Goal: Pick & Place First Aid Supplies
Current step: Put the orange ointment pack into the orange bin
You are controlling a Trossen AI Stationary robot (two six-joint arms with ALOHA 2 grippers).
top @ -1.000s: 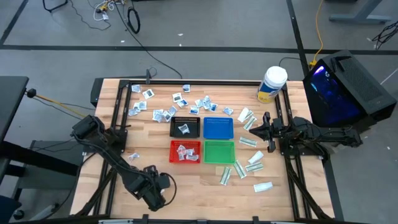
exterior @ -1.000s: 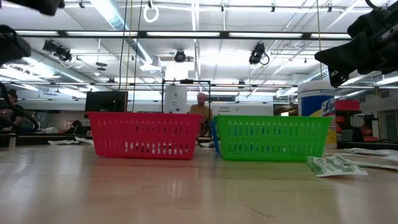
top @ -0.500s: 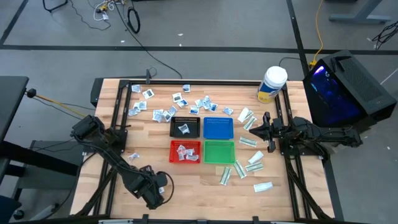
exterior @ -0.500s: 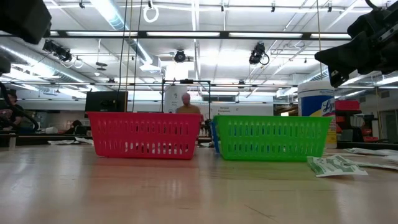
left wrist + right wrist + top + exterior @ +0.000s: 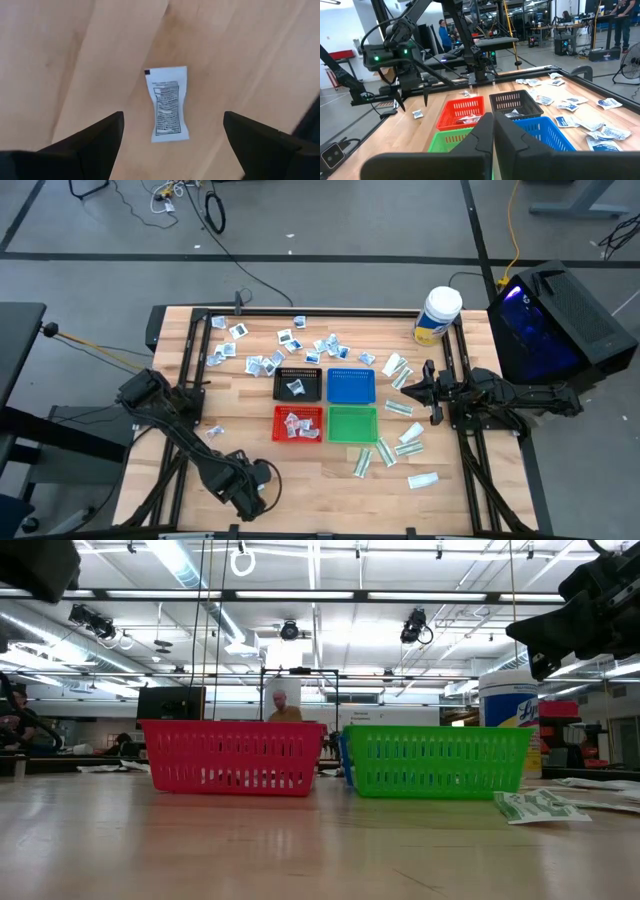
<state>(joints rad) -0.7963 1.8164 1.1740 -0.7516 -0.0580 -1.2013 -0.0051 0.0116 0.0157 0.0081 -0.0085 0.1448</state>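
High view. The left gripper (image 5: 252,490) hangs at the lower left of the frame, near the table's (image 5: 300,480) bottom edge; its fingertips are too small and dark to separate here. The right gripper (image 5: 410,386) sits at mid-right, arm stretched in from the right edge, just beside narrow white-and-green packets (image 5: 400,408). Squarish packets (image 5: 290,345) lie scattered along the upper centre. At centre stand the black tray (image 5: 297,383), blue tray (image 5: 351,385), red tray (image 5: 298,424) and green tray (image 5: 352,423); packets lie in the black and red ones. A broad strip of bare wood lies below the trays.

Low view. The red and green trays hide the two behind them. Dark arm parts are cut off at the upper left and upper right corners. A white-and-green packet (image 5: 535,806) lies at lower right.

Left wrist view. Both fingers (image 5: 90,142) stand wide apart at the bottom corners, above a single white packet (image 5: 168,104) lying flat on bare wood, untouched.

Right wrist view. The fingers (image 5: 480,135) are pressed together, holding nothing, pointing toward the trays; the left arm shows far off at upper left.
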